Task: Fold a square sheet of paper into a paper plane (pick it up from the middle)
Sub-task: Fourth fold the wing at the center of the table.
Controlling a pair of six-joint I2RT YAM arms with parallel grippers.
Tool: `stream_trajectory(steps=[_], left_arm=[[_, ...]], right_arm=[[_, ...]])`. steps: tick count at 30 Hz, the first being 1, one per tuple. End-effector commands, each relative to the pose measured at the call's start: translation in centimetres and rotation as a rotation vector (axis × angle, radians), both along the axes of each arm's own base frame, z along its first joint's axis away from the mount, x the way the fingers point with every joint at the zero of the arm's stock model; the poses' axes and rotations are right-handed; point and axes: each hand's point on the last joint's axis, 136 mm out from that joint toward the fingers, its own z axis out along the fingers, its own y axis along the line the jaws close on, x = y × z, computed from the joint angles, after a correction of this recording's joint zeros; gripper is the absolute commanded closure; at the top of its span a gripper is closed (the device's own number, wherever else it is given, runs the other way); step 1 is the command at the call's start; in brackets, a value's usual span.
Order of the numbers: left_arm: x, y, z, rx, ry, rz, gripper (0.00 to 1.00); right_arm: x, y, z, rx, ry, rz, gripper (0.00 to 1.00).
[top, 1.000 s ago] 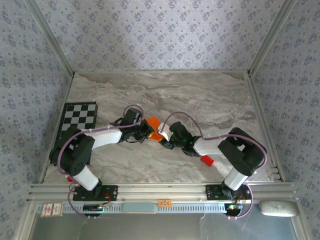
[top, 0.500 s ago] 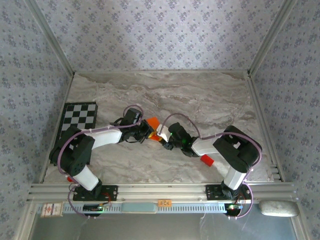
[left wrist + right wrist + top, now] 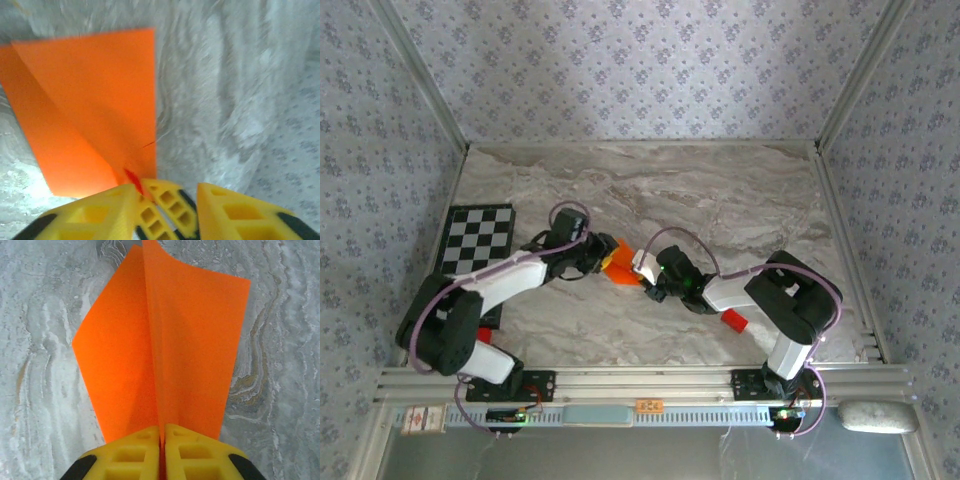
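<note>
The square sheet of paper is bright orange and folded into a pointed paper plane with a raised centre crease. It is held at the table's middle, between both grippers. My right gripper is shut on the crease at the narrow end, and the wings spread away from it. My left gripper stands open just left of the paper. Its yellow fingers are apart, and the right gripper's fingertips show between them, pinching the paper's point. From above, the left gripper and the right gripper face each other.
A checkerboard mat lies at the left edge under the left arm. A small red block sits by the right arm's elbow. Patterned walls enclose the marble table on three sides, with open surface toward the back.
My right gripper has shut on the paper's crease. My left gripper has let go, opened, and drawn back slightly to the left as its arm stretched out.
</note>
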Motion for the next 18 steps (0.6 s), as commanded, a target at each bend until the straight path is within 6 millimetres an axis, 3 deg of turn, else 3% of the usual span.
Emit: stream_trajectory(steps=[1, 8, 18], left_arm=[[-0.7, 1.7, 0.5, 0.069, -0.044, 0.011, 0.59], [-2.0, 1.8, -1.2, 0.010, -0.039, 0.036, 0.60], [-2.4, -0.4, -3.7, 0.004, -0.001, -0.005, 0.77]], right_arm=[[-0.3, 0.5, -0.2, 0.048, 0.056, 0.004, 0.90], [-0.5, 0.8, -0.4, 0.114, 0.145, -0.023, 0.91], [-0.5, 0.6, -0.9, 0.165, 0.242, -0.072, 0.91]])
